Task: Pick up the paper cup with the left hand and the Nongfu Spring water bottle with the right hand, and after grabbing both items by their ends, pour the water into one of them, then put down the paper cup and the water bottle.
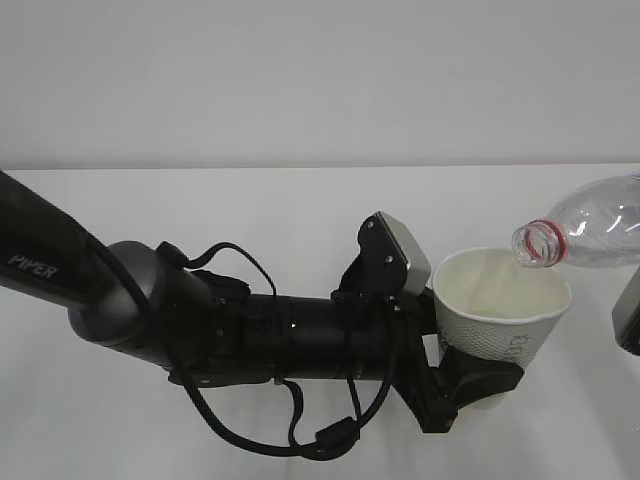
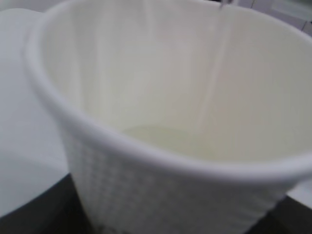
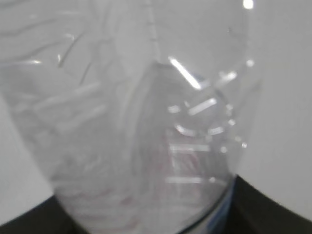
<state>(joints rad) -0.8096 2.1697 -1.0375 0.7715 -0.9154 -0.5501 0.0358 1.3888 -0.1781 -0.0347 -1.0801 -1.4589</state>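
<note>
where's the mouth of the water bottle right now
In the exterior view the water bottle is tipped over at the right edge, its open mouth just above the far right rim of the paper cup, which the left gripper holds.

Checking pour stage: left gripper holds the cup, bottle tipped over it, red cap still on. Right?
Not the cap. The exterior view shows the bottle uncapped, its open mouth over the cup; only a red neck ring remains. The left gripper does hold the cup.

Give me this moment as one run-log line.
phase: pouring | left gripper: shut on paper cup, upright | right gripper: holds water bottle, tilted, mouth over cup rim | cup: a little water
</note>
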